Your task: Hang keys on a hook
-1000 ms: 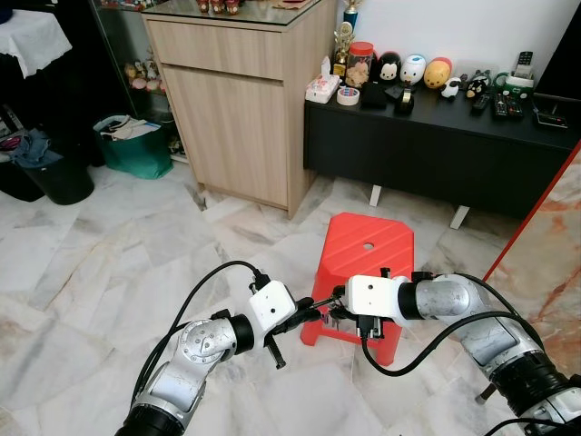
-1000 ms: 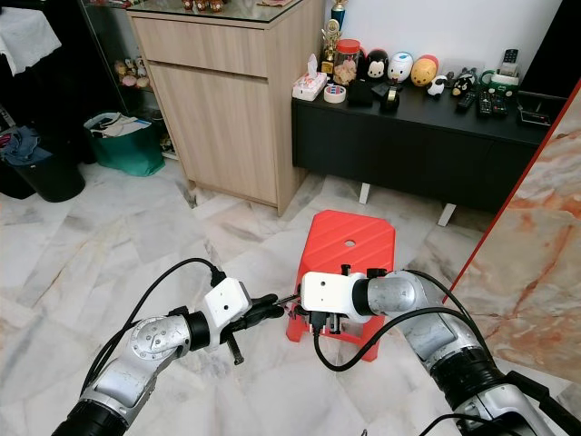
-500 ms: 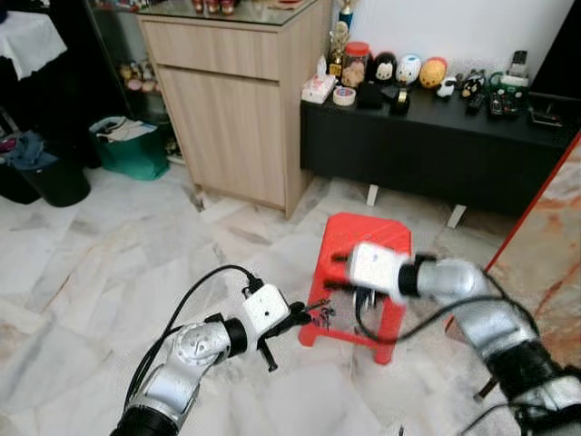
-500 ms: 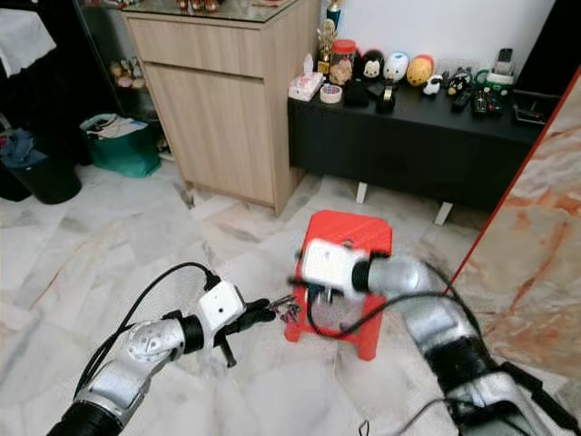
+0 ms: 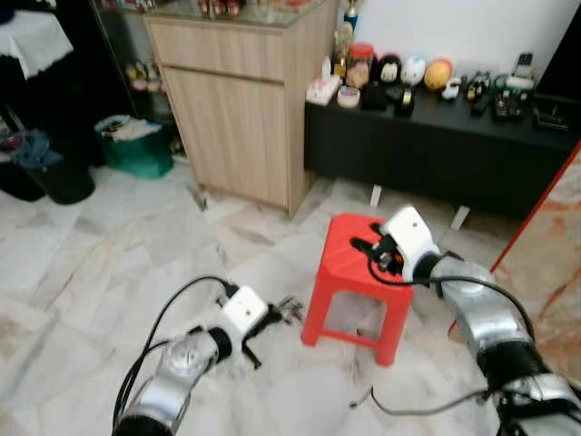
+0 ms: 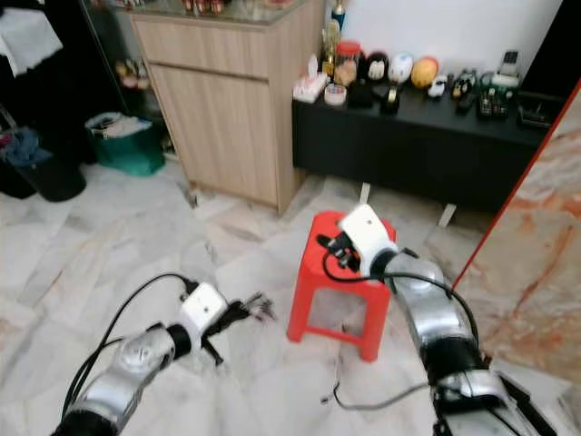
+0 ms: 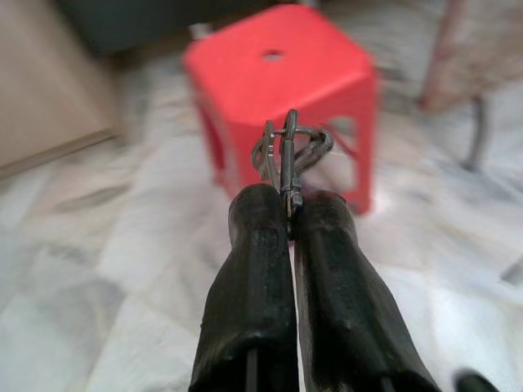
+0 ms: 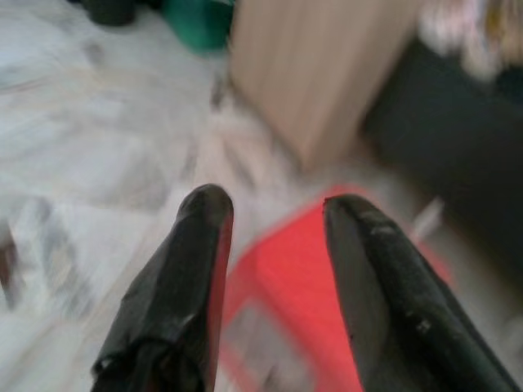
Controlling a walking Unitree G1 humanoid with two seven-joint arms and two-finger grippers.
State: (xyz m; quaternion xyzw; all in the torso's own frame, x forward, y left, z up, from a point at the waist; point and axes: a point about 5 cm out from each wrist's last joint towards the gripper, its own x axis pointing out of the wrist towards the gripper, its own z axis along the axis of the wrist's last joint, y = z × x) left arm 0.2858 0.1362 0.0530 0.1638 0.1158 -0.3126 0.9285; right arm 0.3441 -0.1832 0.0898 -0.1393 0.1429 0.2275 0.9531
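Red plastic stool (image 5: pixel 363 265): stood on the pale marble floor (image 5: pixel 109 272), in front of the black low cabinet (image 5: pixel 436 150) and to the right of the wooden cupboard (image 5: pixel 241 109); a small round hole showed in its seat.
Keys (image 7: pixel 288 151): a bunch of dark metal keys on a ring, pinched at the tips of the left gripper (image 7: pixel 288 208) and sticking out past the fingertips toward the stool; in the left eye view the bunch (image 5: pixel 289 310) hung low over the floor, just left of the stool's front leg and apart from it.
Left gripper: its two black fingers (image 7: pixel 249 286) were pressed together on the keys, the arm reaching forward and low at the left of the stool.
Right gripper (image 8: pixel 274 208): fingers (image 8: pixel 196 245) spread apart with nothing between them; the white wrist housing (image 5: pixel 410 238) was raised over the right rear part of the stool's seat, and the fingers pointed toward the cupboard side of the room.
Black low cabinet: carried a row of small figurines (image 5: pixel 413 71), a roll of tape (image 5: pixel 348 97) and remote controls (image 5: pixel 507 102) along its top.
Floor at left: a green bag (image 5: pixel 136 150) and a dark bin (image 5: pixel 56 180) stood beside the wooden cupboard.
Floor at front: a dark cable (image 5: pixel 427 400) hung from the right arm above the marble.
Sharpness: both wrist views were blurred.
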